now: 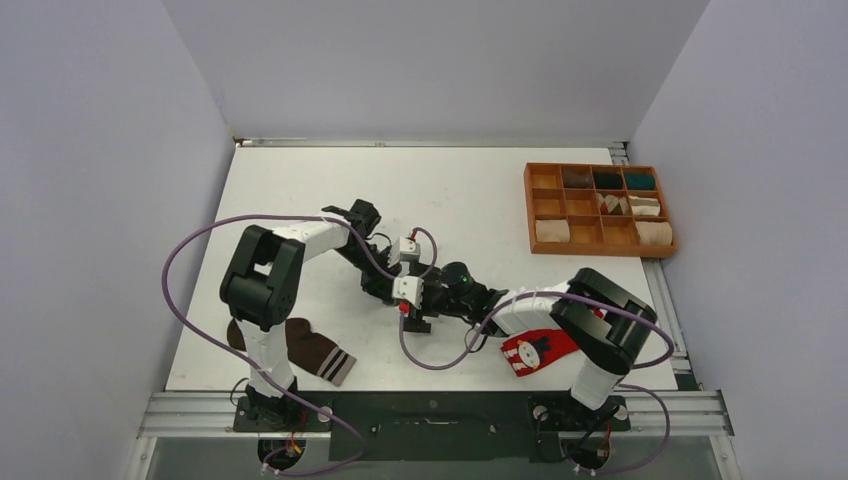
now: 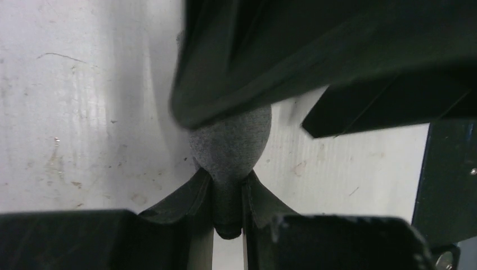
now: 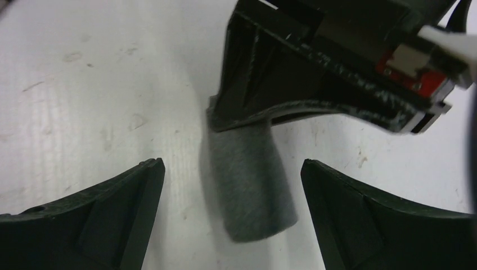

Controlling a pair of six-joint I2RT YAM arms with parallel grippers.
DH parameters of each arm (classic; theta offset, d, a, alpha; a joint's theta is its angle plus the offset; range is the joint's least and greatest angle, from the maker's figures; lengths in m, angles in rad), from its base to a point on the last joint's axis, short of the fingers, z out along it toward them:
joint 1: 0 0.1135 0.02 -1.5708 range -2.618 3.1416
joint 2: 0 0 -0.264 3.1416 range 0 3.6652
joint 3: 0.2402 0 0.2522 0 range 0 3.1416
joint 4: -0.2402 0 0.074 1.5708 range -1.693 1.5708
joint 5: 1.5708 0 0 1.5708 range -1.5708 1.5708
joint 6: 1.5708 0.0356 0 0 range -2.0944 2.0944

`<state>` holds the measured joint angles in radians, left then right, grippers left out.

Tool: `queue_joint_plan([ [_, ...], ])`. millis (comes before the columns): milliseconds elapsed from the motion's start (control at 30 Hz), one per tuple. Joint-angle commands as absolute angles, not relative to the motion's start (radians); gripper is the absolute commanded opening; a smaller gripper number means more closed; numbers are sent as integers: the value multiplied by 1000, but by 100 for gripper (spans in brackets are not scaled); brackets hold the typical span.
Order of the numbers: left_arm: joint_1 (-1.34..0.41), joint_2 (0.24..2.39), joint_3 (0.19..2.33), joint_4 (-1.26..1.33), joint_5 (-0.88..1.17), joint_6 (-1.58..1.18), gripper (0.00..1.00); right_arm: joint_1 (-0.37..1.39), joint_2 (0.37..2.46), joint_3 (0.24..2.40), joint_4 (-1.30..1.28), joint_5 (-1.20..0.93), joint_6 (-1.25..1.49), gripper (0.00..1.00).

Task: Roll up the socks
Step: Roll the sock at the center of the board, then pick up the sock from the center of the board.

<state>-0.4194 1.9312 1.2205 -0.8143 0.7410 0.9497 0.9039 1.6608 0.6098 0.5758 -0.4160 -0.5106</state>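
**Location.** The grey sock [image 3: 253,191] lies on the white table [image 1: 450,190] at the centre of the overhead view, where the two arms meet. It is already wound into a short, firm-looking cylinder. The brown sock [image 1: 312,350] lies flat at the lower left. The red sock [image 1: 538,350] lies at the lower right, partly under the right arm. Neither is rolled. The wooden tray [image 1: 600,249] at the upper right holds rolled bundles [image 1: 552,231].

**Hands.**
- The left gripper [image 2: 228,194] is pinching one end of the grey roll. In its own view the fabric is squeezed narrow between the fingers and bulges beyond them.
- The right gripper [image 3: 232,169] is spread wide. Its fingers stand either side of the roll's free end and touch nothing.

**Handling, as judged.**
- The sock is light knitted fabric, soft and compressible, and it is not fragile.
- It should not slip in a grip.
- The main risk is the roll springing loose, since nothing visible locks the outer layer in place.
- The pinched end deforms readily, so a hold there fixes position but does not keep the roll's shape.

**Where to take hold.** The right gripper is best closed across the middle of the cylinder, square to its axis, so that all the wraps are caught together. A grip at the extreme tip of the free end may pull out only the outer layer. Whether the cuff has been folded over the roll cannot be told from these views.
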Motion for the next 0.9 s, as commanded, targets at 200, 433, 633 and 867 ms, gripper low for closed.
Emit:
queue_joint_plan([
  [200, -426, 1995, 1214, -959, 716, 962, 0, 911, 1814, 831, 422, -388, -644, 84],
  [433, -424, 1985, 1205, -956, 724, 971, 0, 909, 1871, 870, 318, -347, -601, 24],
  [633, -347, 1871, 1173, -922, 789, 993, 47, 867, 1802, 908, 187, -318, -469, 5],
  [867, -60, 1675, 1359, -977, 874, 846, 87, 631, 1671, 1023, -24, -330, -216, 5],
])
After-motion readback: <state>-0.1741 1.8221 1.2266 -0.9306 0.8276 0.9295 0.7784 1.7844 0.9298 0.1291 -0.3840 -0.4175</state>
